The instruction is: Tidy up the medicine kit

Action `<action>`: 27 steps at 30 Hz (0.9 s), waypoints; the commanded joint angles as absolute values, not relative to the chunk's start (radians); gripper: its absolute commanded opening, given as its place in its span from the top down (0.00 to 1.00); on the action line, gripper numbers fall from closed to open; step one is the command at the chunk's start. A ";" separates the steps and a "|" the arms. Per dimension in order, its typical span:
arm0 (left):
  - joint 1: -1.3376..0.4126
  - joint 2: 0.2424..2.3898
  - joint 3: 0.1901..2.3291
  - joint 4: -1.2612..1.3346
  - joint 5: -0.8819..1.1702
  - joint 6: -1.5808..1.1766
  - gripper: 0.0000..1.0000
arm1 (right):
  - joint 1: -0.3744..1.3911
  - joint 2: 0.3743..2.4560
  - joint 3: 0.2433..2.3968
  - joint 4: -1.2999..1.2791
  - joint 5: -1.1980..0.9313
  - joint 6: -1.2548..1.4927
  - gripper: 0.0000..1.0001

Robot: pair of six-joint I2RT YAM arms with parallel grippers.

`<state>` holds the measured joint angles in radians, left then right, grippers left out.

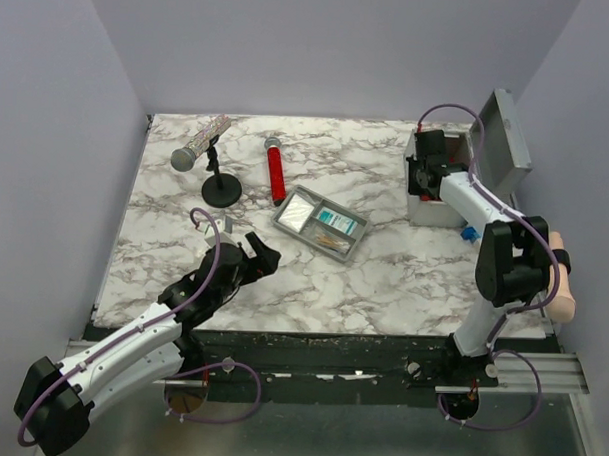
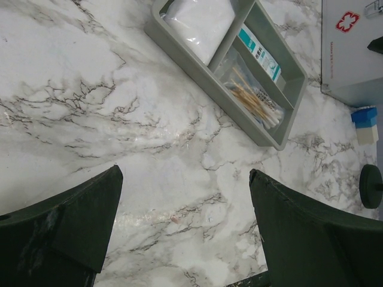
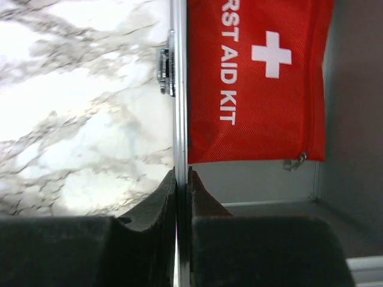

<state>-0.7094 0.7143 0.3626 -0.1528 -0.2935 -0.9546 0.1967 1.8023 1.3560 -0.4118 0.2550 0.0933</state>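
Medicine kit (image 1: 437,213) is upper right in the top view, lid (image 1: 508,145) up. Right gripper (image 1: 424,180) is at its left wall. Left gripper (image 1: 257,258) is lower left over the surface (image 1: 383,281), tray (image 1: 281,217) centre.

Left wrist: gripper spread wide, empty, tray (image 2: 209,82) at top.

Right wrist: gripper pinched shut on the kit's thin wall (image 3: 178,89), red pouch (image 3: 251,89) inside.

Likely stiff, slick, fairly heavy metal, so pinch the wall rim deep.
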 commanded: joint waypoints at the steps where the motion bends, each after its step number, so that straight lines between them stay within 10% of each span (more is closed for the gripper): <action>1: -0.715 0.718 0.357 -0.124 -0.265 -0.960 0.02 | 0.277 1.737 1.322 -0.384 0.183 0.011 0.90; 27: -0.715 0.750 0.374 -0.118 -0.258 -0.946 0.02 | 0.620 1.424 0.988 -0.359 0.140 -0.055 0.99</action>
<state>-0.7094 0.7513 0.3557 -0.1036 -0.2680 -0.9573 0.5800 1.5196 1.0370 -0.3496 0.1173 -0.0765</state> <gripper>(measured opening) 0.979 0.035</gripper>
